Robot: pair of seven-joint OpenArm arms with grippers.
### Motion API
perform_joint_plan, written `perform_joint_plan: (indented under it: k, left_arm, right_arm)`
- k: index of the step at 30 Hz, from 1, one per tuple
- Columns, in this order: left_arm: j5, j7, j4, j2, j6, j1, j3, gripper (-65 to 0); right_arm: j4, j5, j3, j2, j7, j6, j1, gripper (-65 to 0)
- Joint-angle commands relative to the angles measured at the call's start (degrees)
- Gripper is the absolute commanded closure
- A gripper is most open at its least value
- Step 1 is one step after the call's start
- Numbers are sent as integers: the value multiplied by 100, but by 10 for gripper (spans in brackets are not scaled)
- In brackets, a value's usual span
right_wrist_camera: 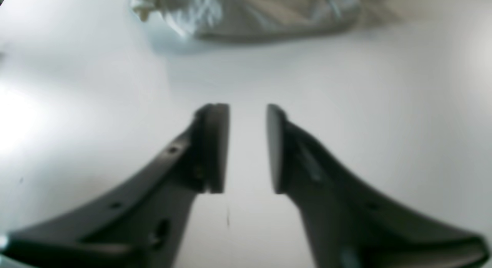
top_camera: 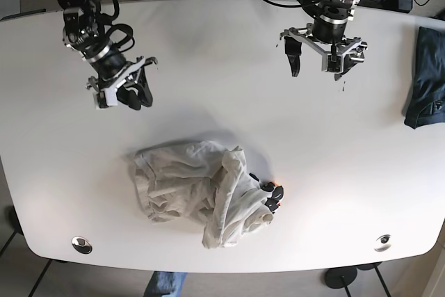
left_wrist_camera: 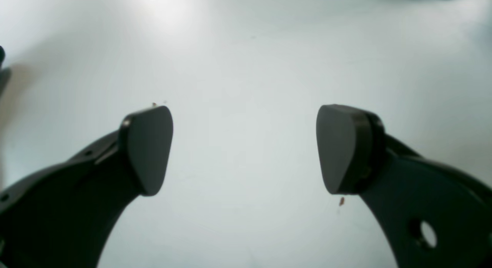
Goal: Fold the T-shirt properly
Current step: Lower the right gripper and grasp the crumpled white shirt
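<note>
T-shirt (top_camera: 205, 196) seen crumpled on white table (top_camera: 208, 60), near front edge. Left gripper (top_camera: 316, 60) spread wide, nothing held. Right gripper (top_camera: 128, 95) slightly parted, nothing held, above shirt.

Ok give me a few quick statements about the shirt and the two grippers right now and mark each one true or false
1. The white T-shirt lies crumpled on the white table. True.
2. The left gripper is clamped on the shirt. False: its jaws are wide open over bare table.
3. The right gripper holds nothing. True: there is a narrow gap between its pads and the shirt lies ahead of it.
4. A dark garment sits at the table's edge on the left arm's side. True.
5. The T-shirt is already folded into a neat rectangle. False: it is a bunched heap.
</note>
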Motion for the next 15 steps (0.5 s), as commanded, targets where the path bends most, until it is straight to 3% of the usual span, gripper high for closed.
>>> perform_joint_plan:
  k: [1,3,5,10,15]
  left_arm:
    - [-48,-91,112,-14,7,-60,-6,-554]
    - [-48,-91,112,-14,7,-69,-6,-554]
    - [-48,-91,103,-14,7,-69,-14,-554]
    - [-39,-100,94,-14,7,-43,-32,-553]
    - [-39,-100,86,-40,-1,-25,-50,-514]
  right_arm:
    - [-281,72,-215,27,-80,39,716,-358]
    - [-668,72,-523,18,-238,39,1279,-466]
    - [-985,72,-962,18,-273,39,1877,-518]
    - [-2189,54,-1894,-457,-273,30,3424,-518]
    - [-3226,-834,-1982,-1187,-273,21,4505,-522]
